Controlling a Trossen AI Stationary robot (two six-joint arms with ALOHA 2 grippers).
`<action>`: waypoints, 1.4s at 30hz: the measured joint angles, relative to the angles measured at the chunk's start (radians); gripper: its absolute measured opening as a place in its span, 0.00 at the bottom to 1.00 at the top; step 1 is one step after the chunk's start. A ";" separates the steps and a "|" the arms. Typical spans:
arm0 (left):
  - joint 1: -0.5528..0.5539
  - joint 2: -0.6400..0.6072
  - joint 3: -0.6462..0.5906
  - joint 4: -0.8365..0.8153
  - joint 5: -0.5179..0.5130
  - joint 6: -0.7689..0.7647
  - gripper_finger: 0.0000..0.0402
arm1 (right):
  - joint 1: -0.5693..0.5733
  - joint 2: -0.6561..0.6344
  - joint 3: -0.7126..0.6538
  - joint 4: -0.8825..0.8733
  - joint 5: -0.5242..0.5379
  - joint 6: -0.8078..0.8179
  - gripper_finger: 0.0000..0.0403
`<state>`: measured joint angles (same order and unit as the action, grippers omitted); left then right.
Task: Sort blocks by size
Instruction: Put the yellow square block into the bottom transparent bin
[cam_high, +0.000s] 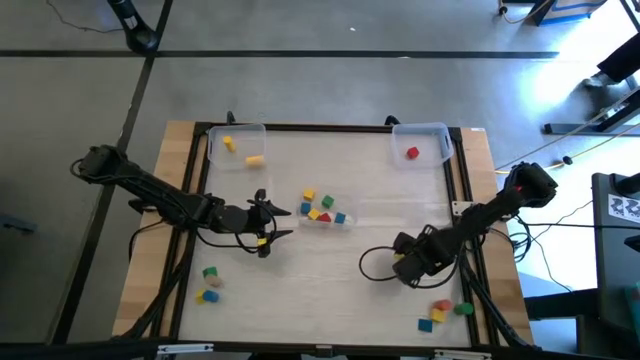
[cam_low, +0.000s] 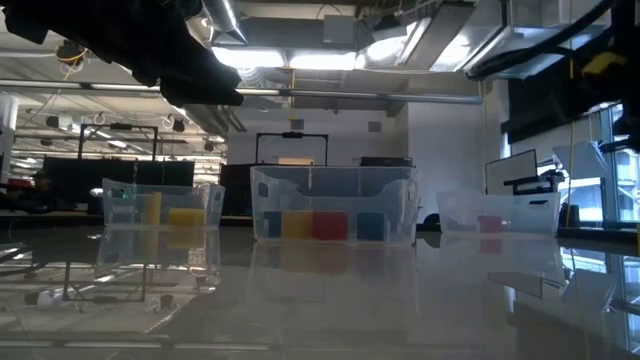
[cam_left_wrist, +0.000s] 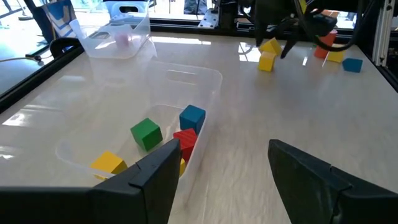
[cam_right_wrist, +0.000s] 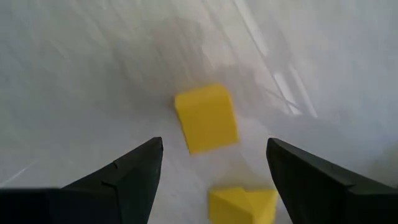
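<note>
Pale table (cam_high: 330, 290): three clear bins (cam_high: 236, 146), loose blocks (cam_high: 208, 284) near front corners

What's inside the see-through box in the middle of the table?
The middle bin holds a blue block, a green one, a red one and a yellow one. The left gripper's fingers hide anything nearer.

Three clear bins (cam_low: 333, 205) stand in a row; the middle one holds yellow, red, blue blocks (cam_low: 328, 224).

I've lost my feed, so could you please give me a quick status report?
Left gripper open, empty, beside middle bin. Right gripper open above yellow block. Nothing held; path clear.
</note>
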<state>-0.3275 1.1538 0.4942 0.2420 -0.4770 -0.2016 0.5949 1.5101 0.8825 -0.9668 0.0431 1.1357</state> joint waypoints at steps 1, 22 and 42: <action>0.000 0.000 0.000 0.000 0.000 0.000 0.57 | 0.000 0.000 -0.014 0.029 0.002 -0.014 0.71; 0.000 0.000 0.000 0.000 0.000 0.000 0.57 | 0.000 -0.002 -0.122 0.243 0.051 -0.070 0.32; 0.000 0.000 0.000 0.000 0.000 -0.007 0.57 | -0.227 -0.001 0.111 0.665 0.610 -0.673 0.34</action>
<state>-0.3275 1.1538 0.4942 0.2417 -0.4767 -0.2084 0.3680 1.5093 0.9932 -0.3019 0.6534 0.4629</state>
